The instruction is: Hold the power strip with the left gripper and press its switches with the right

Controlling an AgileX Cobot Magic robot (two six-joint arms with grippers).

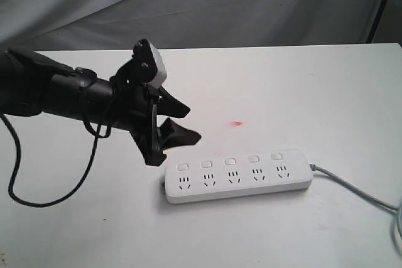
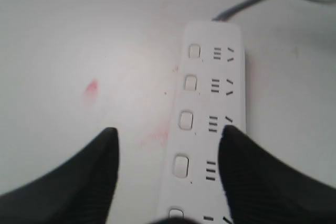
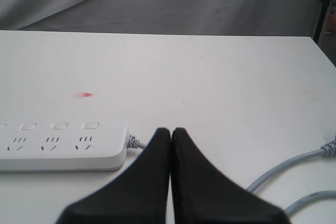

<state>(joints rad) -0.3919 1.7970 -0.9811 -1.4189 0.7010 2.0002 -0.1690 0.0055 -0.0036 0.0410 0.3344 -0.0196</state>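
Near the left end effector, power strip runs off-frame.

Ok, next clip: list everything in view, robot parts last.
power strip: one, white, flat on the table
switches: five, white, in a row along the strip
cord: one, grey, leaving the strip's far end from the left claw
red mark: one, small, on the table beyond the strip
table: one, white
cloth backdrop: one, grey, behind the table
left claw: one, black, open, over the strip's cordless end
right claw: one, black, shut, near the cord end; wrist view only
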